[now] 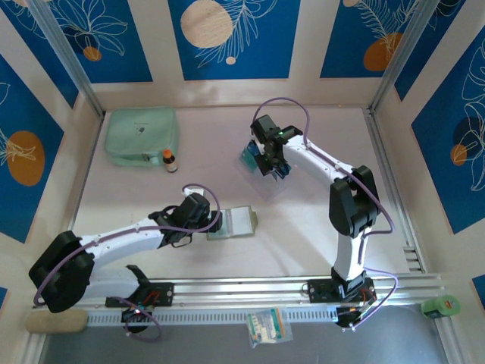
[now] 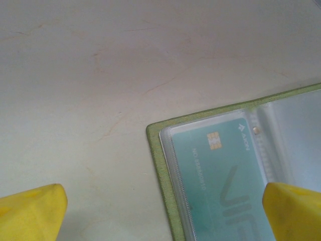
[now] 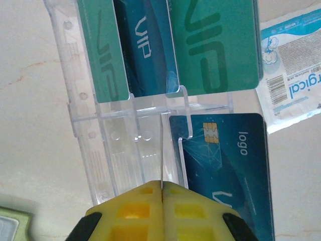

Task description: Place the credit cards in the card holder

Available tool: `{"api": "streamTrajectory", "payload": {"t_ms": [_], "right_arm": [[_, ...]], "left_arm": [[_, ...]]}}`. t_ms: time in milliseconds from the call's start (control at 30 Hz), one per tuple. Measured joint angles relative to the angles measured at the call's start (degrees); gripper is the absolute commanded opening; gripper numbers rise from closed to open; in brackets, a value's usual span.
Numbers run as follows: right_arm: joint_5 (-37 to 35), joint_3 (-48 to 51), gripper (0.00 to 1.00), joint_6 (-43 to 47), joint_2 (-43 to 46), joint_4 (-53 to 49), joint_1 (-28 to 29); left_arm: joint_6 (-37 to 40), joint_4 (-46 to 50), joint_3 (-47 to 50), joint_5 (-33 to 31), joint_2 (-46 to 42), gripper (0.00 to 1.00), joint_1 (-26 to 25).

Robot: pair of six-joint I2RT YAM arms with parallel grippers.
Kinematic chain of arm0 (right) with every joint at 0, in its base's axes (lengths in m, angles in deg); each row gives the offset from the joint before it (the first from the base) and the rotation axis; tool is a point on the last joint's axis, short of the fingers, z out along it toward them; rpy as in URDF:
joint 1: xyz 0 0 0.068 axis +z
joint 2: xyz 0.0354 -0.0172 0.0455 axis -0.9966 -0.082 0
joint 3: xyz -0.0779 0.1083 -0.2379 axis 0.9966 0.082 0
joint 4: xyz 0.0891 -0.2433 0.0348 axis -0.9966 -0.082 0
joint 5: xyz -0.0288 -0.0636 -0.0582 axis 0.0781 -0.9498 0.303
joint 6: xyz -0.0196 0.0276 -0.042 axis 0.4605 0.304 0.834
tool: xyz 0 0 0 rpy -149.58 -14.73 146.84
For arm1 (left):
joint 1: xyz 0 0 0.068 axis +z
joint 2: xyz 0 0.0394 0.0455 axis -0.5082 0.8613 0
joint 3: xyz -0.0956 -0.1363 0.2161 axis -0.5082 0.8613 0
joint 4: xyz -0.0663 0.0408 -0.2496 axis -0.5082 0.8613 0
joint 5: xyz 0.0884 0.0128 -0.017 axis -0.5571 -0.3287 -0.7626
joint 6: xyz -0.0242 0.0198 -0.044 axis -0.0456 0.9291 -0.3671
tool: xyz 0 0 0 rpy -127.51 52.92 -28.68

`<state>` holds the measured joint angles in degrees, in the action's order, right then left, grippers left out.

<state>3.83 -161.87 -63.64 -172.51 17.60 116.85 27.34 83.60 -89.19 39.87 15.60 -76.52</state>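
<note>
Plastic, clear and glossy, forms the tiered stand (image 3: 100,145) under the right wrist camera, its walls moulded with round dimples and narrow slots. It holds four credit cards (image 3: 215,45), thin smooth rectangles with rounded corners: two teal and two deep blue. The three on the upper tier carry large "VIP" lettering. The fourth, a blue card (image 3: 225,170) on the lower tier, has a gold chip, a web of pale lines and the word "logo".

The right gripper (image 3: 163,188) has its yellow grid-moulded fingers clenched together at the stand's near side. A thin pale edge runs up from the seam between them. That is a card seen edge-on, held between the fingers.

One flat white-and-blue packet (image 3: 288,75) lies just beside the stand, printed with a barcode and the letters "rgical".

The card holder (image 2: 165,186) lies open on the pale, faintly veined table (image 1: 204,144), nearer the arm bases than the stand. It has an olive-green cover with a cloth-like grain and clear pockets. One teal card (image 2: 215,170) sits in a pocket, showing a gold chip and large letters beginning "VI".

The left gripper (image 2: 163,201) hangs over it with its jaws spread wide and nothing between them. One yellow finger (image 2: 35,211) is above bare table and the other above the pocket.

At the far left lie one mint-green zip pouch (image 1: 142,135) and, just beside it, one small brown bottle (image 1: 170,160).
</note>
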Motion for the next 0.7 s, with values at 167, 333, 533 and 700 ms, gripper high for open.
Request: {"api": "streamTrajectory", "payload": {"t_ms": [167,333,533,700], "right_arm": [[-0.22,-0.13,0.0,0.15,2.64,-0.5,1.57],[0.79,-0.2,0.0,-1.16,7.26,-1.09,4.13],[10.95,8.48,0.0,-9.33,18.88,6.23,4.81],[23.96,27.5,0.0,-21.62,29.24,22.08,2.95]], "left_arm": [[0.02,0.46,-0.24,0.0,0.0,1.0,0.0],[0.07,0.83,-0.7,-0.11,0.0,1.0,0.0],[1.11,1.29,-1.77,-0.17,0.26,1.0,0.0],[1.55,1.75,-2.51,-0.2,1.68,1.0,0.0]]}}
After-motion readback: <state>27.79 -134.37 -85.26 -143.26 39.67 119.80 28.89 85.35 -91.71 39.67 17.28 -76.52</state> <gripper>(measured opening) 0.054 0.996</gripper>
